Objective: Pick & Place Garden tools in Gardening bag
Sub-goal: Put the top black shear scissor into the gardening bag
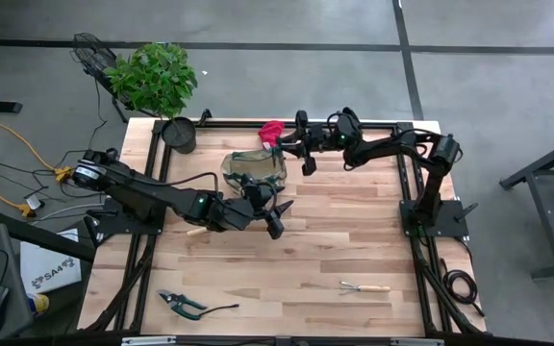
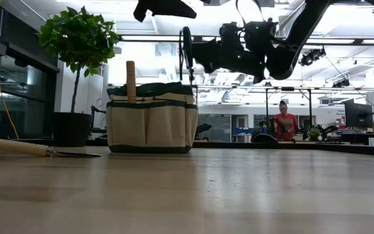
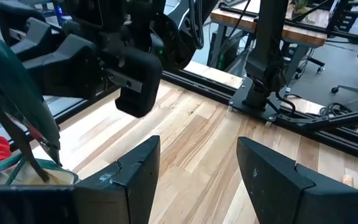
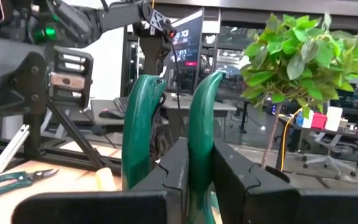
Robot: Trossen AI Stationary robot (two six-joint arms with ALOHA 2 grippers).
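The tan gardening bag (image 1: 254, 170) with green trim stands upright on the table's far half; a wooden handle (image 2: 130, 81) sticks out of its mouth. My right gripper (image 1: 303, 154) hovers just right of the bag's mouth, shut on a green-handled cutting tool (image 4: 138, 124). My left gripper (image 1: 275, 219) is open and empty near the bag's near-right side. The red glove (image 1: 272, 129) lies behind the bag. A wooden-handled trowel (image 2: 18, 147) lies flat under my left arm. Green-black pruners (image 1: 183, 305) and a mini rake (image 1: 365, 286) lie near the front edge. My right gripper pinches one of the tool's two green handles (image 4: 201, 152) between its two fingers. The second handle (image 4: 140, 118) stands free beside it. The fingers come level from the table's right side. The tool is lifted clear of the table (image 2: 187, 49), beside the top of the bag.
A black pot (image 1: 179, 135) with a leafy plant stands at the far left corner, left of the bag. Bare wood lies between the bag and the tools at the front edge. A person sits in the room beyond the table (image 2: 283, 123).
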